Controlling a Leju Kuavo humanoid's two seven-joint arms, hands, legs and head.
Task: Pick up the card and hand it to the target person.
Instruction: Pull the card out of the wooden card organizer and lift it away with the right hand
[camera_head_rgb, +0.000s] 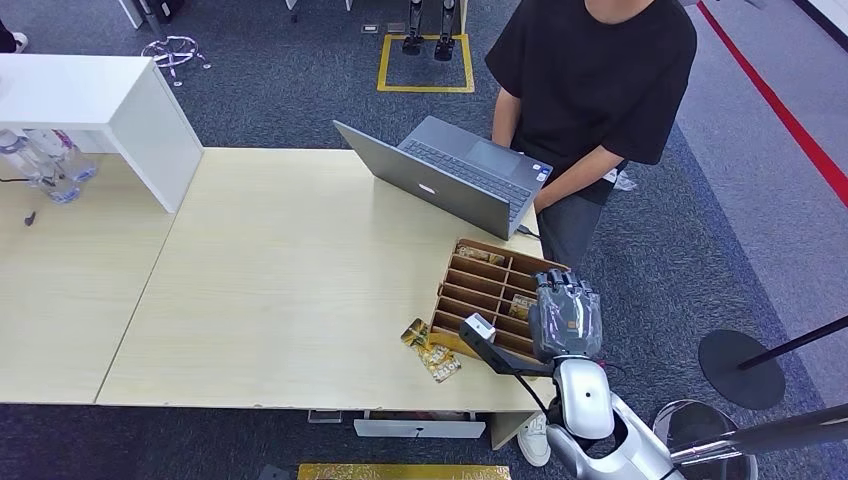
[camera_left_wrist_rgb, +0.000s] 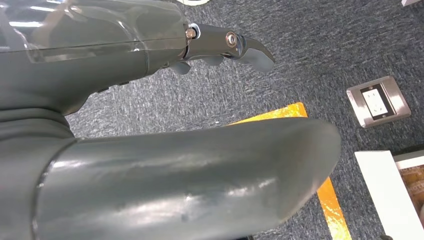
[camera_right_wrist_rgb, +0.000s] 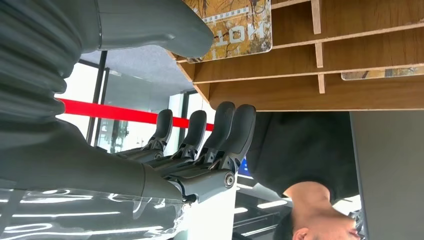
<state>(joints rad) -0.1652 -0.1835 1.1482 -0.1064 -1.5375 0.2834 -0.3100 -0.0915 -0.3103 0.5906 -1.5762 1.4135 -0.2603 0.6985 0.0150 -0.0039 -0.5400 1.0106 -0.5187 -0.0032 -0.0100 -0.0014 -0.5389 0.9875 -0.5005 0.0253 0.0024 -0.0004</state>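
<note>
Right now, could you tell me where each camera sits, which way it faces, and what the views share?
Head view: high on the body, looking down at the table, laptop, wooden rack, person; right hand shows.
Left wrist view: behind the left hand, facing carpet.
Right wrist view: behind the right hand, facing rack and card.
Shared: rack, person.

**Wood, plastic, metal and carpet**

The worktop (camera_head_rgb: 280, 290) is pale wood-look laminate, smooth and matt. The slotted box (camera_head_rgb: 490, 295) is brown wood with thin plain dividers. The cards (camera_head_rgb: 432, 350) beside it look like glossy printed paper. The laptop (camera_head_rgb: 450, 175) has a matt grey metal-look shell. The right hand (camera_head_rgb: 566, 315) has a shiny grey plastic cover and dark fingers (camera_right_wrist_rgb: 220, 135); the left hand (camera_left_wrist_rgb: 150, 165) shows the same glossy grey. The floor (camera_head_rgb: 300, 80) is rough blue-grey carpet. The person's shirt (camera_head_rgb: 595, 70) is matt black cloth.
</note>
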